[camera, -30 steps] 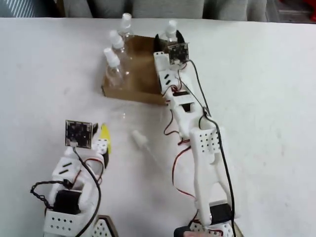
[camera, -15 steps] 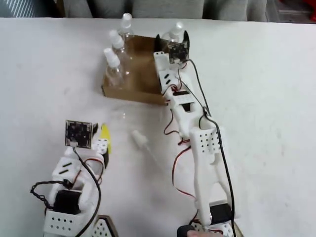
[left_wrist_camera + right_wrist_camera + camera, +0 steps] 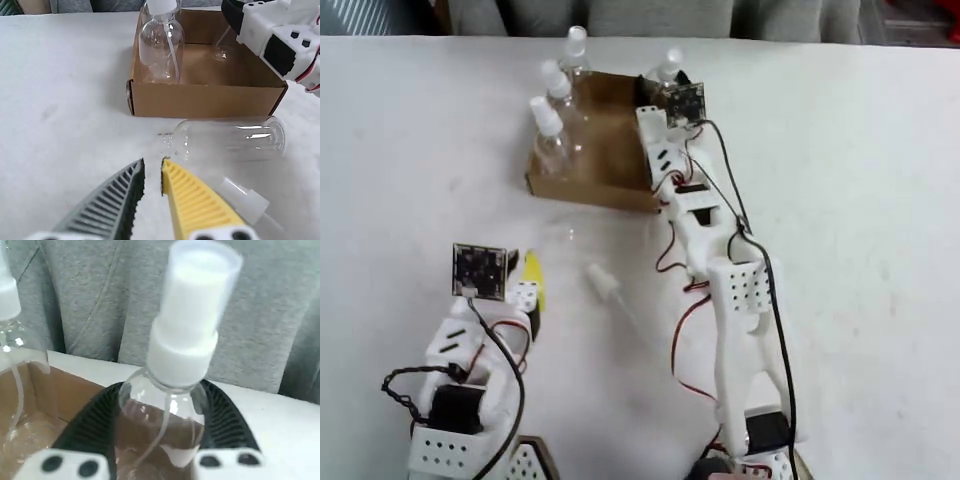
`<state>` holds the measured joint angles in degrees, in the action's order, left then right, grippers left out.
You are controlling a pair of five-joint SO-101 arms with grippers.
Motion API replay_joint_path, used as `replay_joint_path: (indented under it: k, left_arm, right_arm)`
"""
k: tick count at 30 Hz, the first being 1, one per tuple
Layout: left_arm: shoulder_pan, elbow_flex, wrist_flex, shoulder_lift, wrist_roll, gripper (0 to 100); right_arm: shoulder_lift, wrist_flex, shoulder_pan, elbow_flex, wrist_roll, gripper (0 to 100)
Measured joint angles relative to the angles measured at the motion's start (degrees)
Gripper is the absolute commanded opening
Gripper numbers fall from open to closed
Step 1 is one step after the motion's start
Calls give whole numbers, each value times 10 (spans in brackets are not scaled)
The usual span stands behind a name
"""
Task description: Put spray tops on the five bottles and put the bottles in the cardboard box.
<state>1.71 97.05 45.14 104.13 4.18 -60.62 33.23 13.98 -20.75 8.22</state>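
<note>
- While the right gripper (image 3: 160,386) sits over the 1 o'clock corner of the brown cardboard box (image 3: 200,100), its black jaws clasp a clear plastic bottle with a white spray top (image 3: 185,340) by both sides of its shoulder.
- That bottle stands upright, its base hidden, so I cannot tell whether it touches the box floor.
- Three more capped clear bottles (image 3: 548,135) stand along the box's 9-to-11 o'clock side.
- An uncapped clear bottle (image 3: 230,140) lies on its side on the white tabletop (image 3: 880,200), just beside the box's 6 o'clock wall.
- A loose white spray top (image 3: 245,200) lies near it, farther toward 6 o'clock.
- At about 7 o'clock from the box, the left gripper (image 3: 152,167) points its grey and yellow jaws at the lying bottle's open neck. They are all but closed, with a thin slit between them, and hold nothing.
- These bottles are likely light, thin-walled and smooth. A hard squeeze could dent one, and a loose grip could let it slip or tip.
- The lying bottle will probably roll, so it is best taken across the middle of its body.
- The spray top is best held by its stiff collar, since its thin tube looks bendy.
</note>
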Motion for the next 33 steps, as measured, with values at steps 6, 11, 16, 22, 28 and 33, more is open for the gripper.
replay_joint_path:
  k: [6, 11, 16, 22, 28, 33]
  left_arm:
    - [0, 0, 0, 0, 0, 83]
    - [0, 0, 0, 0, 0, 83]
    - [0, 0, 0, 0, 0, 84]
    - [0, 0, 0, 0, 0, 84]
    - [0, 0, 0, 0, 0, 84]
    - [0, 0, 0, 0, 0, 84]
  right_arm:
    - [0, 0, 1, 1, 53, 55]
    - [5, 0, 1, 4, 57, 55]
    - [14, -4, 1, 10, 59, 55]
    - [85, -53, 0, 76, 59, 55]
    - [103, -53, 0, 91, 59, 55]
    - [103, -53, 1, 91, 59, 60]
